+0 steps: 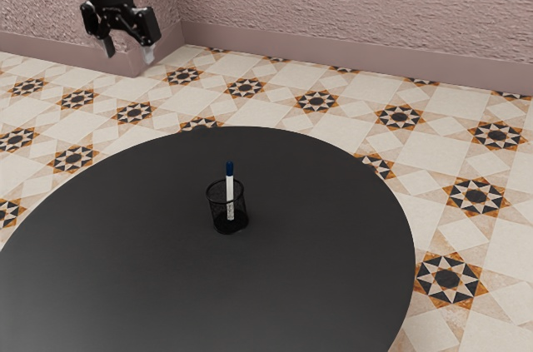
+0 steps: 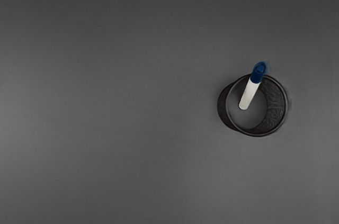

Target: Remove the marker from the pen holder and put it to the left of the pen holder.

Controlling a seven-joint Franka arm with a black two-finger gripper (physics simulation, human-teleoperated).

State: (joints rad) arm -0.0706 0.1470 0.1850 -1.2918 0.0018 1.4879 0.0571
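Standing in one black cylindrical mesh pen holder [image 1: 220,223], one blue-capped white marker [image 1: 230,190] is topping its rim; one empty black two-finger gripper [image 1: 130,57] is hanging wide-spread; one round black table's [image 1: 316,244] edge is curving well apart.

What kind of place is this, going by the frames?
Probably a simulated room in a home or small studio: a round black table stands on a star-patterned tile floor, with rough pinkish plaster walls and a matching baseboard behind.
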